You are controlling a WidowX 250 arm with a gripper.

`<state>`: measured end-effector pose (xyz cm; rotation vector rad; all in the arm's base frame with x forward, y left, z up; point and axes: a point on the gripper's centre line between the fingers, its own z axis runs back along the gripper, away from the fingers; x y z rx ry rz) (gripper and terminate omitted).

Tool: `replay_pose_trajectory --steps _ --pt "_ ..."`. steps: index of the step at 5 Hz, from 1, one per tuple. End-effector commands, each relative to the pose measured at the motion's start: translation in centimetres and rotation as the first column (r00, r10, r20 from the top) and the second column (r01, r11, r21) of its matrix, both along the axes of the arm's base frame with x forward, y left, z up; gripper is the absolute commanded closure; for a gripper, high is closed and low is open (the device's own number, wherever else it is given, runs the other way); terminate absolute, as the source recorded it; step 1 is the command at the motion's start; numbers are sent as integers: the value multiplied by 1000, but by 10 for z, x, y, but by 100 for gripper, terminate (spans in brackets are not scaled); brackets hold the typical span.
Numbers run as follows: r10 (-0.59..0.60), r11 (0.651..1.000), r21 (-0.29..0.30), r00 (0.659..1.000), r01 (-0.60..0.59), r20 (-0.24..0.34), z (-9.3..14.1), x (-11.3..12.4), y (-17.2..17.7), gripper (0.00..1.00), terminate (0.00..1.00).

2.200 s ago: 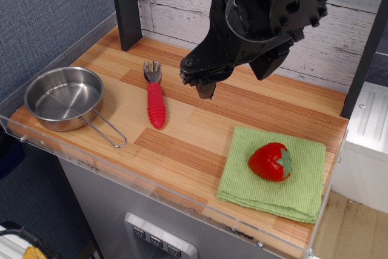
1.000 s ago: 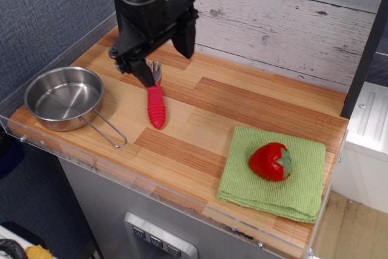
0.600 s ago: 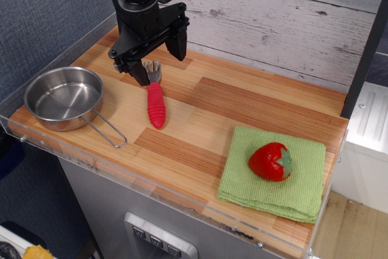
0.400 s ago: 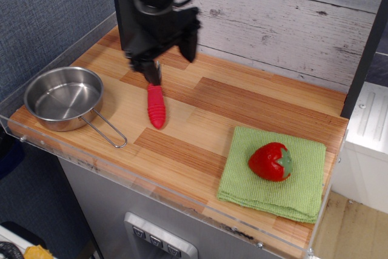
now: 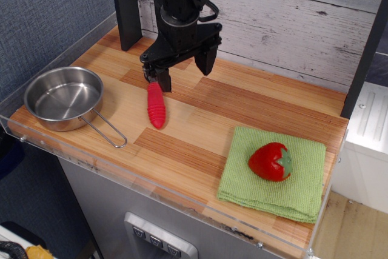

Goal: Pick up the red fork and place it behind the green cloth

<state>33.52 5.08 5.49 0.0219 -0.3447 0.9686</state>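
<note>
Nearest me, the green cloth lay at the front right of the wooden table, carrying a strawberry toy; the strip behind it was bare. Further back, the red fork rested on the wood, handle toward me, tines hidden. I noted the gripper above its far end, fingers spread, nothing gripped. Grasp, lift and transfer remained.

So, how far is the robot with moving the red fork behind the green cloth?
Nothing is finished yet. The red fork lies on the wooden table, far left of the green cloth, which carries a strawberry toy. The claw is open just above the fork's tine end, which it hides. Gripping, lifting, carrying and placing behind the cloth all remain.
</note>
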Motion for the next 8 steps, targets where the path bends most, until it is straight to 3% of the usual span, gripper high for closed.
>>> replay_pose_trajectory --steps 1,3,6,7,8 --pt "-42 999 -23 998 43 46 22 -9 15 0 0" --pt "-55 998 -25 998 55 5 7 -19 30 0 0" --pt "-83 996 -23 994 81 -75 -36 -31 43 0 0" --pt "-82 996 -25 994 80 -78 -42 -31 47 100 0" --pt "-80 997 -26 995 78 -60 -42 -32 49 100 0"
